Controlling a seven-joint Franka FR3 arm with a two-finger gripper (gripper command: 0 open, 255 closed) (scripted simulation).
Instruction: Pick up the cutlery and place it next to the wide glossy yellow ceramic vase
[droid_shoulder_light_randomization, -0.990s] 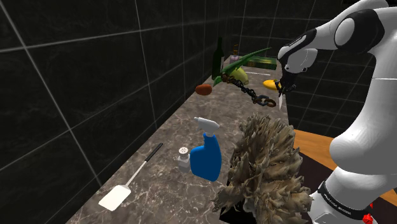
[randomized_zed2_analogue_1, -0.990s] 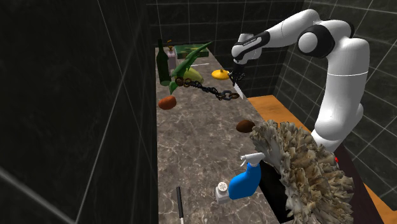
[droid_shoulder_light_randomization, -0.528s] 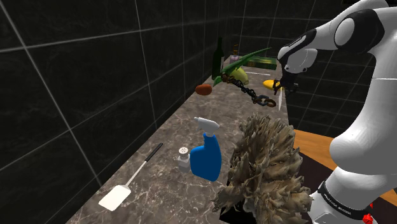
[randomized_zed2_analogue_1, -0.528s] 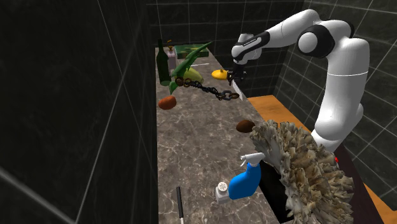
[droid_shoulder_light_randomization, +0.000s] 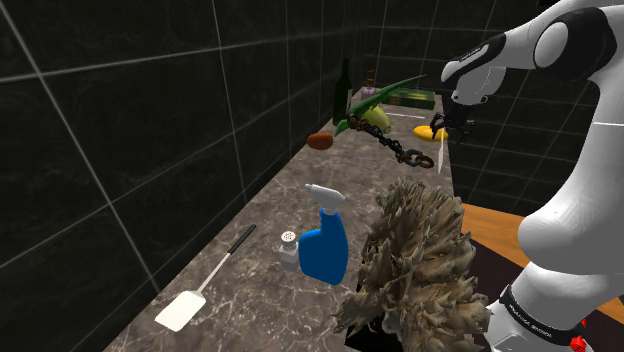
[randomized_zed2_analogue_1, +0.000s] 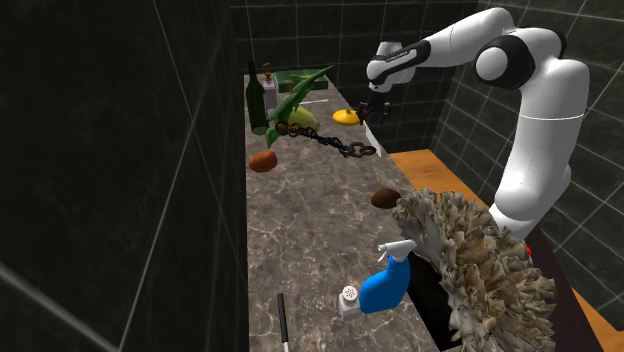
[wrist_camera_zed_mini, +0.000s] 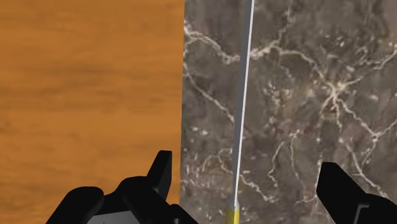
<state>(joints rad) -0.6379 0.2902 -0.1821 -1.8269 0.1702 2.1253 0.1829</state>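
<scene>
**A:** Claw state?

**B:** Claw (wrist_camera_zed_mini: 245, 164) is apart with a wide gap. The knife (wrist_camera_zed_mini: 243, 95) sits in the middle of the gap. Neither finger (wrist_camera_zed_mini: 162, 173) touches it, so it isn't clamped.

**A:** Knife position?

**B:** Straight below the claw. The handle end is nearest it and the blade points away along the surface's edge. Can't tell if the tip touches.

**A:** What does the wrist view add?

**B:** The blade is edge-on, a thin pale line, with a short yellow piece at the handle end. Under the claw there's a straight seam, with orange wood grain (wrist_camera_zed_mini: 89, 83) on one side and grey-brown marble with white veins on the other. The knife is over the marble, just beside the seam.

**A:** And the exterior views?

**B:** They give context. In the shoulder view the knife (droid_shoulder_light_randomization: 442, 152) is a pale sliver just under the claw (droid_shoulder_light_randomization: 453, 122). The yellow vase (droid_shoulder_light_randomization: 428, 131) is low, wide and glossy, and sits near the claw but lower, on the surface. A dark chain (droid_shoulder_light_randomization: 402, 152) with chunky links lies near the blade, on the vase's side of it.

**A:** Does the second exterior view agree?

**B:** It does. The claw (randomized_zed2_analogue_1: 377, 106) is above the knife (randomized_zed2_analogue_1: 370, 136), with the vase (randomized_zed2_analogue_1: 346, 116) close by and the chain (randomized_zed2_analogue_1: 340, 145) next to the blade. Well away from the claw, toward the arm's stand, there's a blue spray bottle (droid_shoulder_light_randomization: 325, 248) with a white trigger and a tan frilly clump (droid_shoulder_light_randomization: 415, 262).
</scene>
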